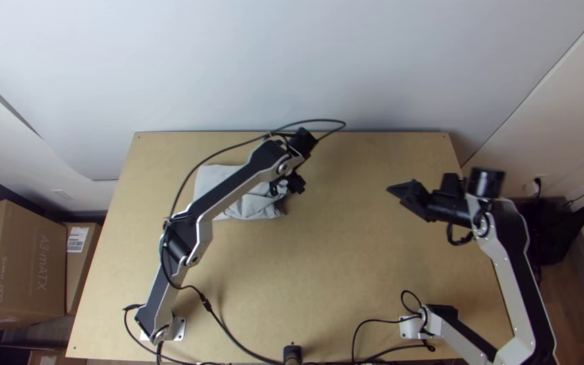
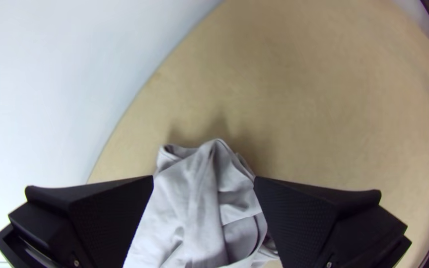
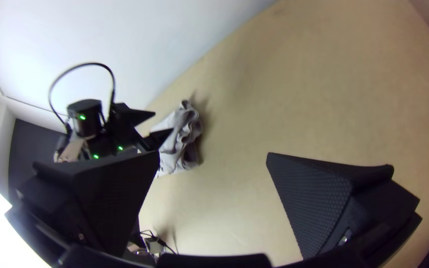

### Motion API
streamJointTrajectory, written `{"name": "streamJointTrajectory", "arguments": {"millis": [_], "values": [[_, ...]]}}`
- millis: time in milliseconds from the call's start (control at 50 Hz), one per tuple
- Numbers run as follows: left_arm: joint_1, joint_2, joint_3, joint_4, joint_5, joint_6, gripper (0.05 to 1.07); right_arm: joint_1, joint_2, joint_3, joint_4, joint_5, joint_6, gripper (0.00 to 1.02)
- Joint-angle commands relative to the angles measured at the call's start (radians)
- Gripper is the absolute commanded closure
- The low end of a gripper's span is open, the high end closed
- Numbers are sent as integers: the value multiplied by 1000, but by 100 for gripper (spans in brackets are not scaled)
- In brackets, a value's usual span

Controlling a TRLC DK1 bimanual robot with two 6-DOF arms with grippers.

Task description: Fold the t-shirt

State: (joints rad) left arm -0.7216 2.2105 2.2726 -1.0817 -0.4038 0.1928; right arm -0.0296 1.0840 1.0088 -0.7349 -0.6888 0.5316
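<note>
though rumpled, t-shirt (image 1: 253, 205) on table (image 1: 346, 263)

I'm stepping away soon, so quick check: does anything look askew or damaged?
Only the t-shirt looks untidy: its end near the open fingers of the left tool is rumpled into uneven folds, while the other end lies flatter. I see no damage.

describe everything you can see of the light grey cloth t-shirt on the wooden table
The light grey t-shirt looks like soft, matte fabric. It lies compactly on the far left part of the light wooden table, partly hidden beneath the left arm. One end looks fairly flat; the other is rumpled into ridges and loose folds, below the left gripper's open fingers. Whether they touch it is unclear.
</note>
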Motion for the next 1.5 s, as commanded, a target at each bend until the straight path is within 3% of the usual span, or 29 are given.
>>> {"name": "streamJointTrajectory", "arguments": {"millis": [0,180,480,760,920,1120,1240,1480], "values": [[39,-129,31,-1,43,-59,10,119,105,40,9,43,54,3],[134,-278,15,-46,281,-138,10,290,310,169,8,57,151,3],[330,-362,-242,-76,339,-73,11,484,653,462,-54,58,200,3],[338,-471,-614,39,384,103,11,536,985,864,-253,55,254,3],[320,-489,-720,65,411,145,11,556,1111,1057,-337,48,278,3],[317,-491,-772,138,365,158,11,586,1133,1105,-359,49,278,3],[321,-459,-803,203,249,189,11,588,1125,1091,-370,48,275,3],[307,-388,-805,286,134,194,11,577,1064,1062,-370,46,269,3]]}}
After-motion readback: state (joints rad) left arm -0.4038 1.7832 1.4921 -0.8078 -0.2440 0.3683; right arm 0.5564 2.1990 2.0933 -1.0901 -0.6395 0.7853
